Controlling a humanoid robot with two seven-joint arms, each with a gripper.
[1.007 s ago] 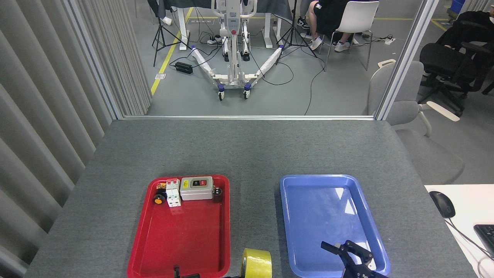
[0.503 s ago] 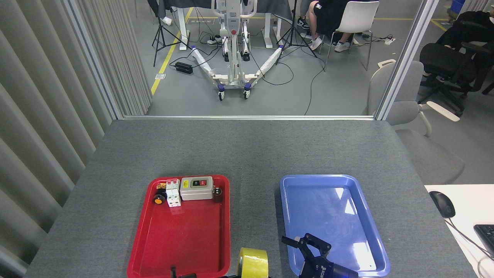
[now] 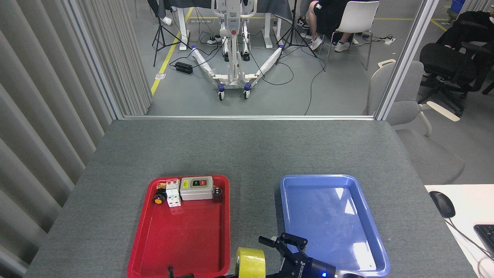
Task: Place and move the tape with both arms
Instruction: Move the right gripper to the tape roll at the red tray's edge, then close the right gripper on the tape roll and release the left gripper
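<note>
While the left gripper [image 3: 175, 273] barely shows at the bottom edge, it holds the tape [image 3: 251, 262] on edge above the table [image 3: 247, 154] between the 2 trays. The right gripper [image 3: 283, 244], jaws spread and empty, has shifted leftward beside it.

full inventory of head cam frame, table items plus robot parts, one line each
Tape roll: 1, yellow, held upright by the left tool at near edge between the trays.
Red tray: 1, table left.
Switch box: 1, grey, red tray's far end.
Breaker: 1, white, left of box.
Button: 1, orange, tray's far-left corner.
Blue tray: 1, table right, holds nothing.
Mouse: 1, black, white desk far right.
Right tool: 1, black, fingers spread, right of the tape.
Left tool: black, barely visible at bottom edge.
</note>
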